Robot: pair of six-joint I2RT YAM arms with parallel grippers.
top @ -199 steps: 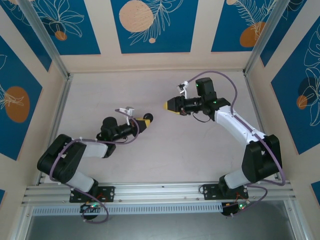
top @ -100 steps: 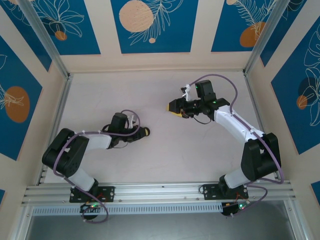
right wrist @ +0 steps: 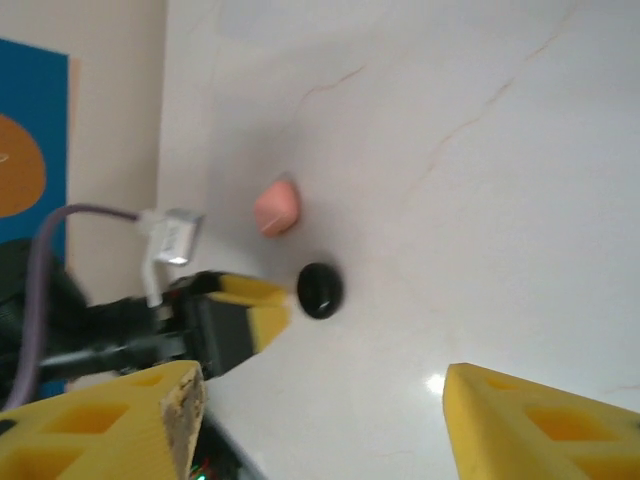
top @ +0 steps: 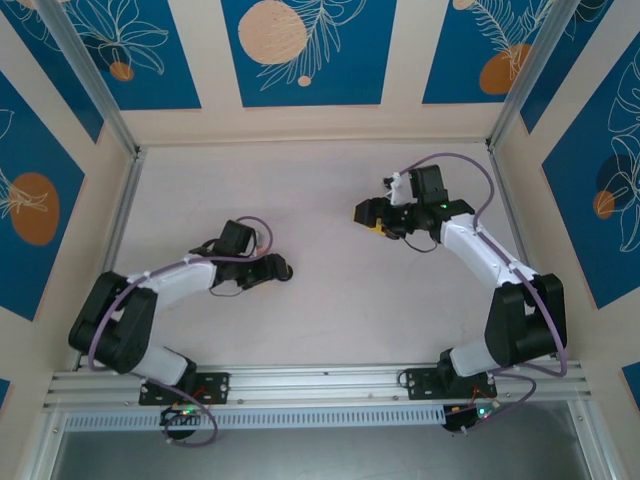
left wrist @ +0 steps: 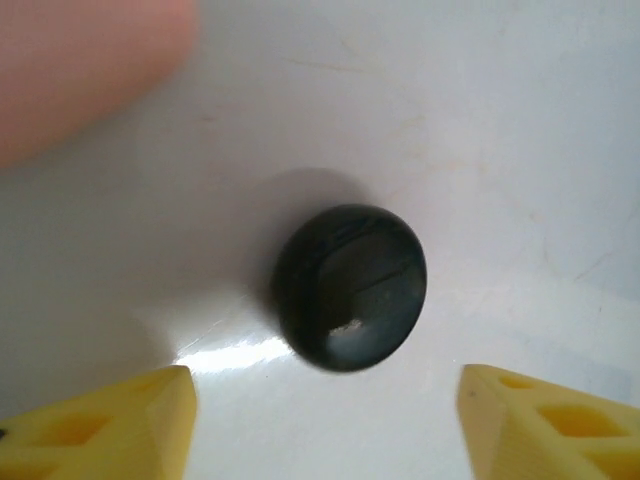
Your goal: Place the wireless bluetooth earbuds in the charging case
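Observation:
A small glossy black rounded charging case lies on the white table, just beyond my left gripper (left wrist: 325,430). That gripper is open, with a yellow fingertip on each side and nothing between them. In the right wrist view the same black case (right wrist: 320,290) sits off the left gripper's yellow fingertips (right wrist: 250,318), and a pale pink object (right wrist: 277,207) lies a little past it. My right gripper (right wrist: 320,420) is open and empty, well back from both objects. In the top view the left gripper (top: 277,268) is low at centre-left and the right gripper (top: 366,214) is further back. The charging case is in view by the left gripper.
The white table (top: 330,320) is walled by cream and blue patterned panels (top: 300,50) with aluminium posts at the corners. A metal rail (top: 320,385) carries both arm bases along the near edge. A blurred pink patch (left wrist: 80,70) fills the left wrist view's upper left corner.
My left gripper has dropped toward the table and opened; the black charging case at its tip now lies free on the surface. My right gripper has drawn back to the right and opened wider.

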